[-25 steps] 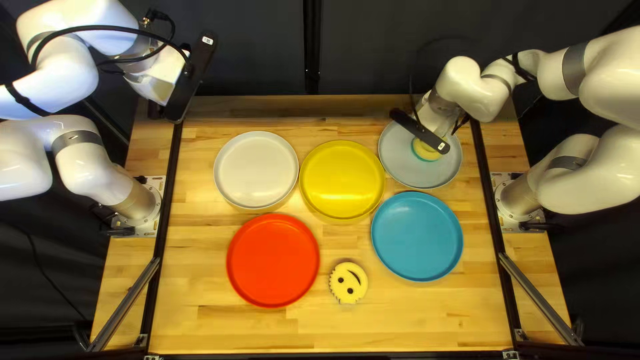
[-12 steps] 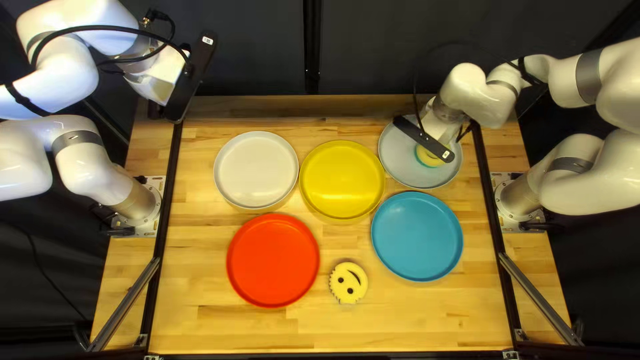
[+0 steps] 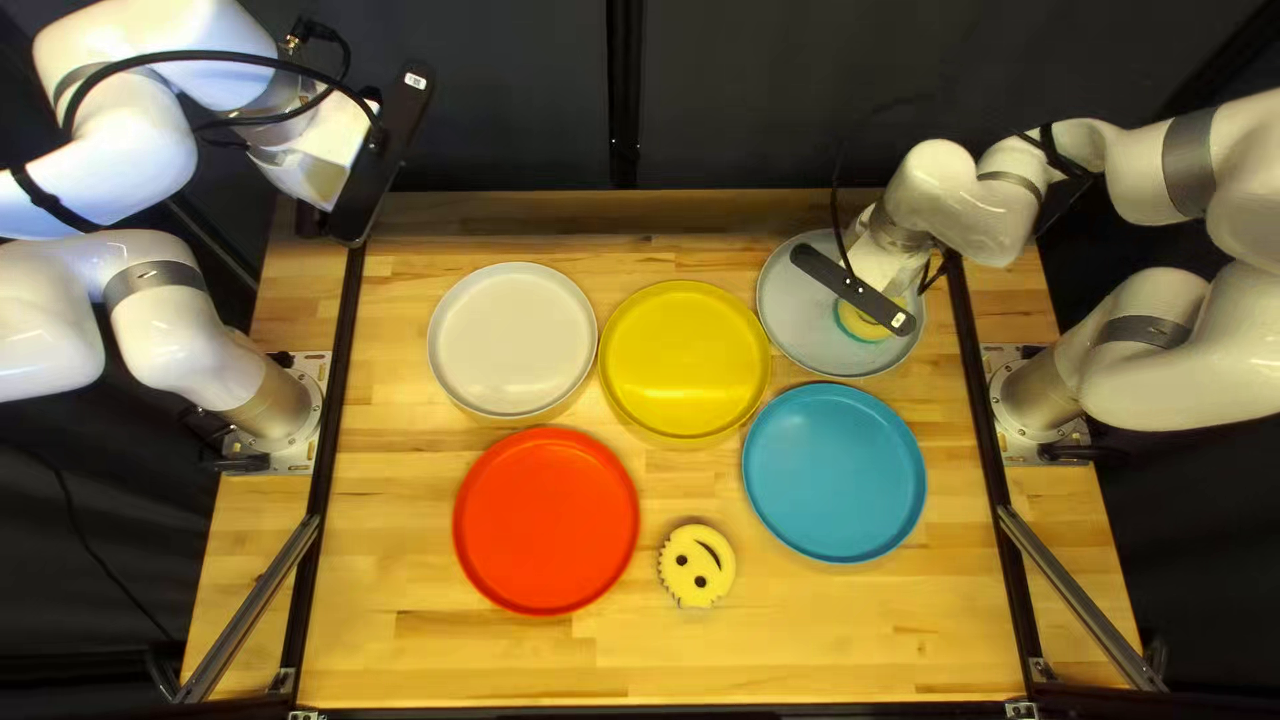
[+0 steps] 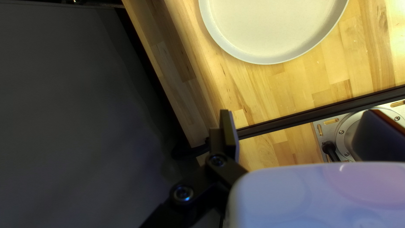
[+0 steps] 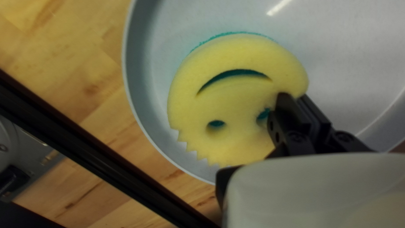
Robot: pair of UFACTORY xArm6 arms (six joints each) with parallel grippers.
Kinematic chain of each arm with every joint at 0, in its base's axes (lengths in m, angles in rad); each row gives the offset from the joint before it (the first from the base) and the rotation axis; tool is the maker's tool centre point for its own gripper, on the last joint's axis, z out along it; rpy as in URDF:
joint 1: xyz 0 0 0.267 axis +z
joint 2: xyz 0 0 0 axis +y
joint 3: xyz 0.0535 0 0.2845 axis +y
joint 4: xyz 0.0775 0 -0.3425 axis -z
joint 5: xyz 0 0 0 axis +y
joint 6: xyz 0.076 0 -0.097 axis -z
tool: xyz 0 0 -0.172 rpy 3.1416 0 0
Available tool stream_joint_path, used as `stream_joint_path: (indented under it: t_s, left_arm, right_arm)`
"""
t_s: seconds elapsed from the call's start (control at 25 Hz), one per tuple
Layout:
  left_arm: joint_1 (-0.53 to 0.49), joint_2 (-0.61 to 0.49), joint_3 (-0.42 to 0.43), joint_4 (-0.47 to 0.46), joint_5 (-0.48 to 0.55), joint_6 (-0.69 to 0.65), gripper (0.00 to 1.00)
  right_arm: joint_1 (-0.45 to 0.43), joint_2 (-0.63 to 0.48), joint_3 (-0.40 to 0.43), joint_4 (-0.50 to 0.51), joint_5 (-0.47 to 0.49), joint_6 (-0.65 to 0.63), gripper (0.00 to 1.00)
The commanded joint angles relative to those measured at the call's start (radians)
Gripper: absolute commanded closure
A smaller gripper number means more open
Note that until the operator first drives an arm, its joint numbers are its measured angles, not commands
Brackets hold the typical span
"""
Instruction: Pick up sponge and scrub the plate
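Note:
My right gripper [image 3: 854, 288] is over the pale grey plate [image 3: 806, 316] at the right of the top left view, fingertips hidden there. A round yellow sponge [image 3: 859, 327] with a green underside lies flat on that plate. In the right wrist view, my right gripper [image 5: 298, 101] pinches the sponge [image 5: 236, 99] near its rim, one finger by an eye hole, the other at the outer side. The sponge sits inside the plate [image 5: 337, 55]. My left gripper [image 3: 380, 154] hangs beyond the table's far left corner. In its wrist view the left gripper [image 4: 230, 126] holds nothing visible; one finger shows, set wide.
White [image 3: 512, 339], yellow [image 3: 684, 358], red [image 3: 547, 520] and blue [image 3: 835, 472] plates stand on the table. A second smiley sponge [image 3: 696, 564] lies between the red and blue plates. The yellow and blue plates are close beside the grey one.
My right gripper has moved a little rightward and toward the near edge across the grey plate, and the sponge has shifted with it. My left arm has stayed still.

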Motion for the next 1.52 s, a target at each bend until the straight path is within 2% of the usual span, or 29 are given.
stream_joint_path:
  t_s: [0.04, 0.28, 0.48, 0.64, 0.76, 1.0, 1.36, 1.52]
  left_arm:
    - [0.0, 0.0, 0.0, 0.0, 0.0, 0.0, 0.0]
    - [0.0, 0.0, 0.0, 0.0, 0.0, 0.0, 0.0]
    - [0.0, 0.0, 0.0, 0.0, 0.0, 0.0, 0.0]
    - [0.0, 0.0, 0.0, 0.0, 0.0, 0.0, 0.0]
    - [0.0, 0.0, 0.0, 0.0, 0.0, 0.0, 0.0]
    - [0.0, 0.0, 0.0, 0.0, 0.0, 0.0, 0.0]
    - [0.0, 0.0, 0.0, 0.0, 0.0, 0.0, 0.0]
    - [0.0, 0.0, 0.0, 0.0, 0.0, 0.0, 0.0]
  right_arm:
    - [-0.027, 0.041, -0.055, 0.006, 0.022, -0.025, 1.0]
    - [-0.024, 0.101, -0.115, 0.016, 0.027, -0.029, 1.0]
    - [0.079, 0.072, -0.073, 0.021, 0.008, 0.045, 1.0]
    - [0.213, 0.038, -0.041, 0.003, -0.004, 0.156, 1.0]
    - [0.258, 0.042, -0.044, -0.013, -0.014, 0.193, 1.0]
    - [0.228, 0.107, -0.088, -0.012, -0.038, 0.147, 1.0]
    - [0.081, 0.191, -0.179, 0.01, -0.004, 0.016, 1.0]
    - [0.058, 0.201, -0.193, 0.02, 0.012, -0.002, 1.0]
